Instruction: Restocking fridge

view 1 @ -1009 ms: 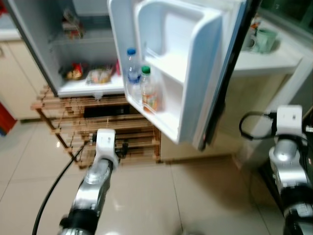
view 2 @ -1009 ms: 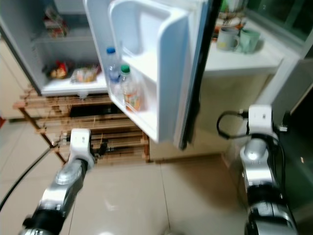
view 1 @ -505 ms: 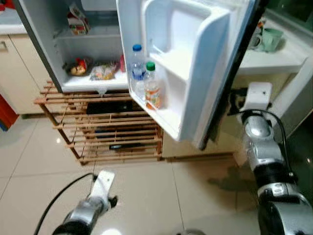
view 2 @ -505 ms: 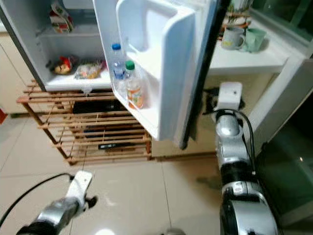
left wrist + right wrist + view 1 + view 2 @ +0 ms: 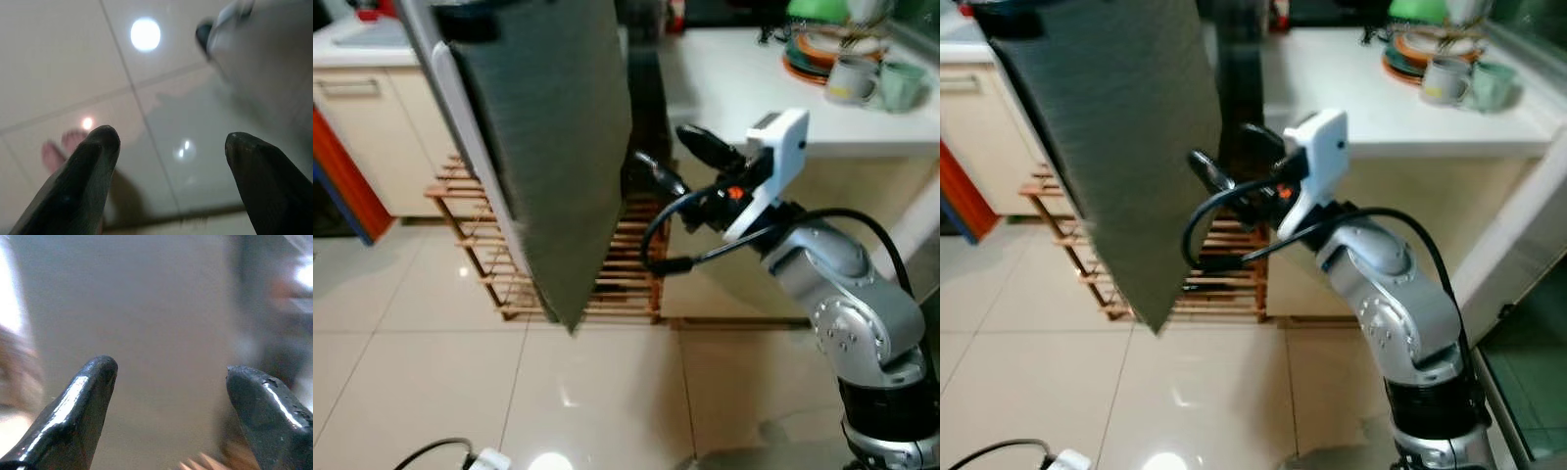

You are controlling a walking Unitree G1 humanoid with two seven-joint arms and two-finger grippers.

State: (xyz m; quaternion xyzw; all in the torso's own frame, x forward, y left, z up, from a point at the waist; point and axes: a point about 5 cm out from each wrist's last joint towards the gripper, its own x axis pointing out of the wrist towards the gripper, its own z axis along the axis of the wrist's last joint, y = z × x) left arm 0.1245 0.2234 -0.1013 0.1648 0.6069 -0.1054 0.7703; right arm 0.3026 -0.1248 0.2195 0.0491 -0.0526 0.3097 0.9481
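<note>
The grey fridge door (image 5: 548,147) hangs tilted over the beige tiled floor (image 5: 431,362), its lower corner near the wooden rack (image 5: 622,274). The right gripper (image 5: 680,166), fingers spread and holding nothing, reaches toward the door's outer face. The left gripper (image 5: 166,161), fingers (image 5: 83,181) spread, hangs over open floor. A white worktop (image 5: 754,98) carries mugs (image 5: 876,83) and plates.

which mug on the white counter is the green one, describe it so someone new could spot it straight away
Start at the white counter behind the right gripper, and follow it to its far corner, where a stack of plates sits. Two mugs stand beside that stack. The green mug is the outer one, nearest the counter's end; the grey mug next to it is paler and closer to the plates.
</note>
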